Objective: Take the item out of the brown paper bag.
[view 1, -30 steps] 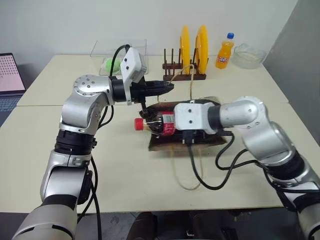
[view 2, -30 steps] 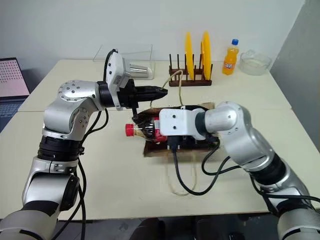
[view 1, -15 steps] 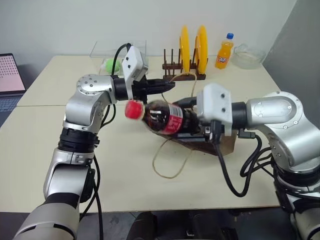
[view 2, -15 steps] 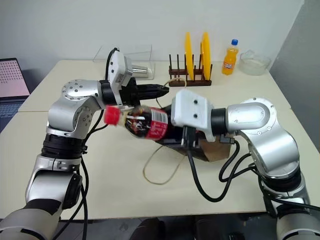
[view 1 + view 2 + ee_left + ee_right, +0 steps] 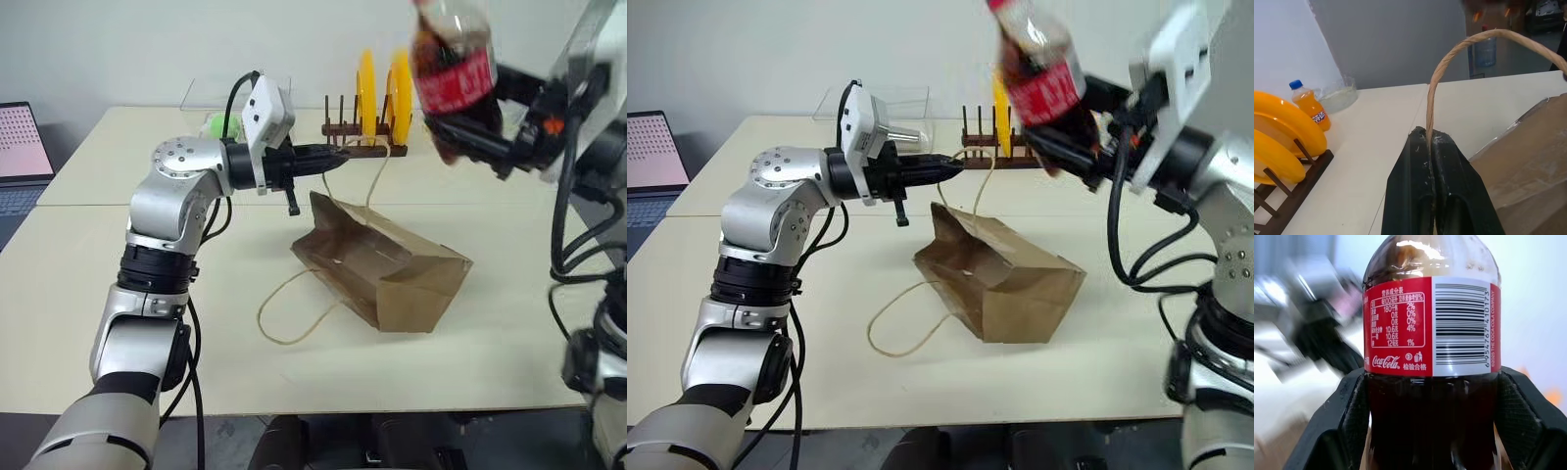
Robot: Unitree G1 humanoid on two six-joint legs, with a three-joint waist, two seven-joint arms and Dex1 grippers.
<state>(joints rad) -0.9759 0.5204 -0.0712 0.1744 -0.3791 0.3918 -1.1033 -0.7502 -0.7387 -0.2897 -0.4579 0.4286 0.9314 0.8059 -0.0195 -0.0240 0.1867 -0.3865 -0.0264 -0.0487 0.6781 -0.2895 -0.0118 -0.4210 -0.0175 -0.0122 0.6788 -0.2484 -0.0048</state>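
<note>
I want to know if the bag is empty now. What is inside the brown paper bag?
The brown paper bag lies on its side; its open mouth shows nothing inside. The cola bottle is out, held high by the right gripper. The left gripper pinches a string handle.

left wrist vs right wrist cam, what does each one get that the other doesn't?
Left wrist view: the left gripper shut on a string handle of the brown paper bag, plus the orange plates in their rack and the orange soda bottle. Right wrist view: the right gripper clamped on the cola bottle, its red label and barcode facing the camera. Shared: the pale tabletop.
</note>
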